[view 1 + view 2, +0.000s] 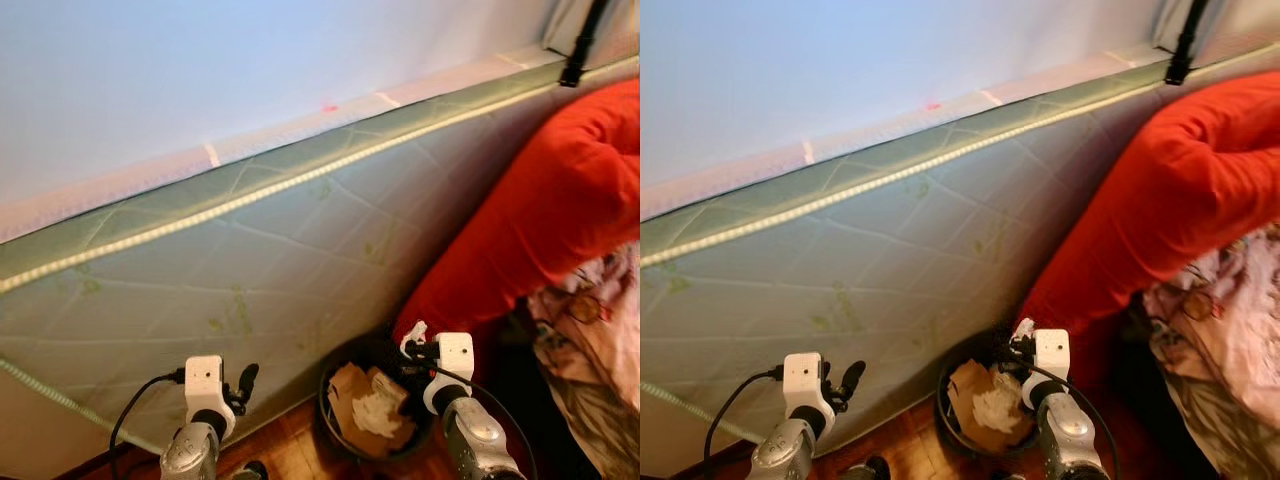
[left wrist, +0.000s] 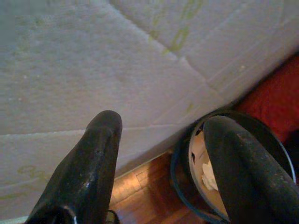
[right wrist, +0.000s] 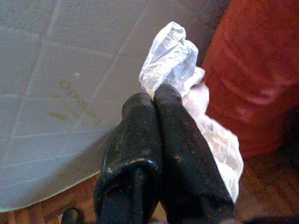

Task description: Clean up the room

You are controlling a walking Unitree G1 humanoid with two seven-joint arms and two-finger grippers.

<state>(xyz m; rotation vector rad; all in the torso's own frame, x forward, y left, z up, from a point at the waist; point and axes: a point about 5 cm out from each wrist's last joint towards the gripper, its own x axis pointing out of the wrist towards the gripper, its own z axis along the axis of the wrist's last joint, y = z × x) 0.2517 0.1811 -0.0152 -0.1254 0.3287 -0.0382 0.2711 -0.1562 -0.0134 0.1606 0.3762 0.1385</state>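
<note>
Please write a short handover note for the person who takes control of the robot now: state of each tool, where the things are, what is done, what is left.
Right tool: shut on a crumpled white wrapper, held above the dark waste bin, near its rim.
Left tool: open and empty, held beside the mattress, a little away from the bin.
The bin stands on the wood floor against the mattress side, next to a red blanket. It already holds cardboard pieces and crumpled paper.
Done: wrapper picked up and brought to the bin.
Left: release it into the bin, probably after centring over the opening. Floral fabric lies to the right.
</note>
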